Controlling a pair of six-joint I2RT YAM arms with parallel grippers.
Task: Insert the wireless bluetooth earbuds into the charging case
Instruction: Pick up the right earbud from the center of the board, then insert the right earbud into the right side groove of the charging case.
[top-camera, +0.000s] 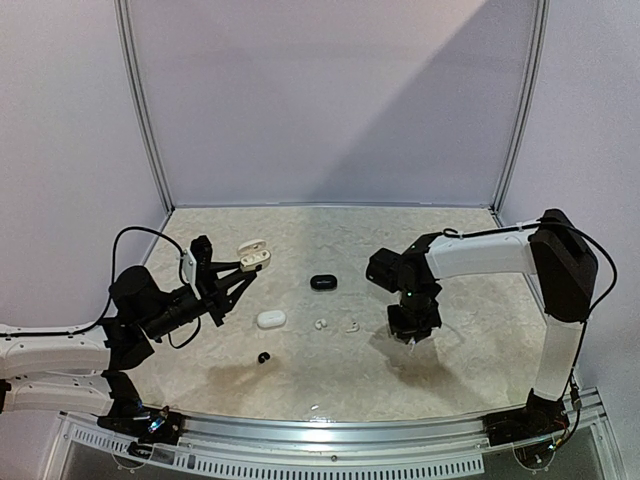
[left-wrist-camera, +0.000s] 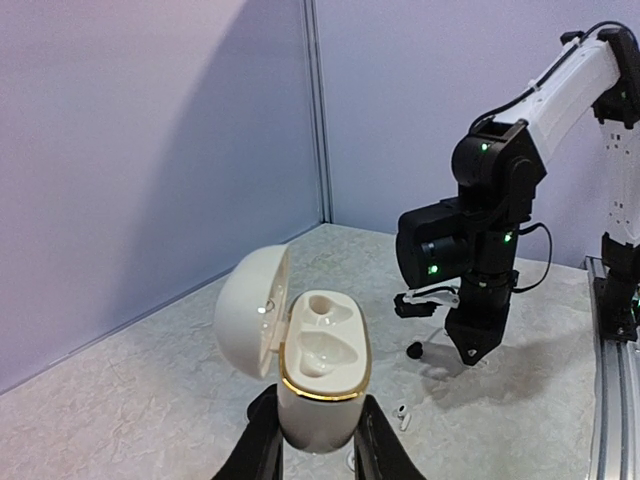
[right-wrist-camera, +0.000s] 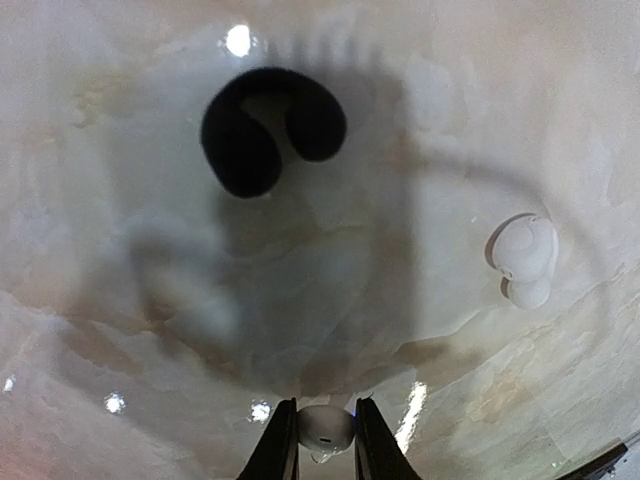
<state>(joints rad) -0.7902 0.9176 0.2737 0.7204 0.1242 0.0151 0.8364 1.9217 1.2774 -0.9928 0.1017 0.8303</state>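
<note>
My left gripper (top-camera: 238, 270) (left-wrist-camera: 316, 402) is shut on a white charging case (left-wrist-camera: 322, 372) with a gold rim and holds it up above the table's left side. The case's lid (left-wrist-camera: 250, 310) stands open and both sockets are empty. Low over the table on the right, my right gripper (top-camera: 411, 336) (right-wrist-camera: 326, 402) has its fingers pressed on both sides of a white earbud (right-wrist-camera: 325, 428). A black earbud (right-wrist-camera: 270, 125) and another white earbud (right-wrist-camera: 522, 258) lie on the table beyond it.
On the table's middle lie a black case (top-camera: 323, 282), a closed white case (top-camera: 271, 318), two white earbuds (top-camera: 321, 323) (top-camera: 351, 324) and a black earbud (top-camera: 264, 358). A metal frame (top-camera: 150, 130) and walls close in the back and sides.
</note>
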